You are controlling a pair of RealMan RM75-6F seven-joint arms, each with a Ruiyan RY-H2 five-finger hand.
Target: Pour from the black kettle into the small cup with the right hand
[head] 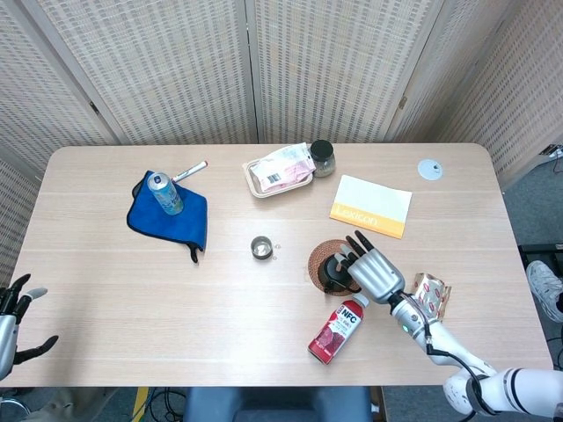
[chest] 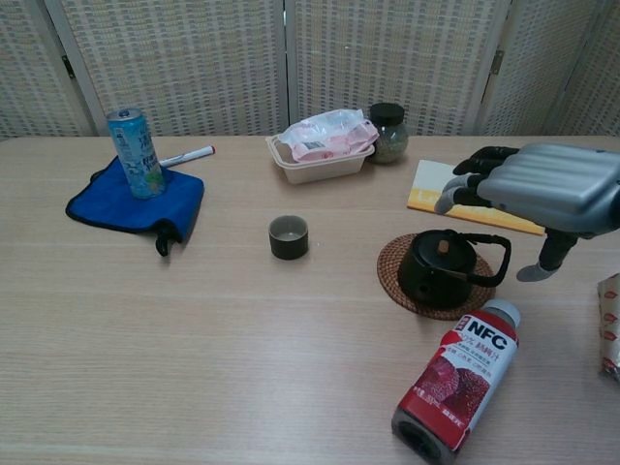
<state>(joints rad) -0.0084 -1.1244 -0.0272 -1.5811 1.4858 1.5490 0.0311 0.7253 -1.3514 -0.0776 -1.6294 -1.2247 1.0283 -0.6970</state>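
Chest view showed the right hand (chest: 542, 189) held above the black kettle (chest: 441, 267), fingers extended and apart, thumb hanging down on the handle side; it gripped nothing and did not touch the kettle. The kettle sat upright on a round woven coaster (chest: 431, 291), lid on, handle toward the robot's right. The small cup (chest: 289, 236) stood upright on the table (chest: 242, 368), well apart from the kettle, to the left of it in the picture. Whether the cup held anything could not be told.

Head view confirmed the same arrangement — the right hand (head: 376, 272) overlapped the kettle (head: 333, 272) from the right, fingertips reaching over its top. The left hand (head: 13, 316) was at the far left edge, off the table, fingers spread and empty.

Other items noted: a red juice bottle (chest: 455, 378) lay on its side just in front of the coaster, cap toward the kettle. A blue cloth (chest: 136, 205) lay at the left with a drinks can (chest: 136, 153) standing on it and a marker pen (chest: 186, 155) just behind. At the back — a food tray (chest: 322, 147) with wrapped contents, a dark-lidded jar (chest: 388, 133) beside it, and a yellow-edged booklet (chest: 455, 199) behind the kettle. A crumpled wrapper (head: 433, 293) lay near the right wrist.
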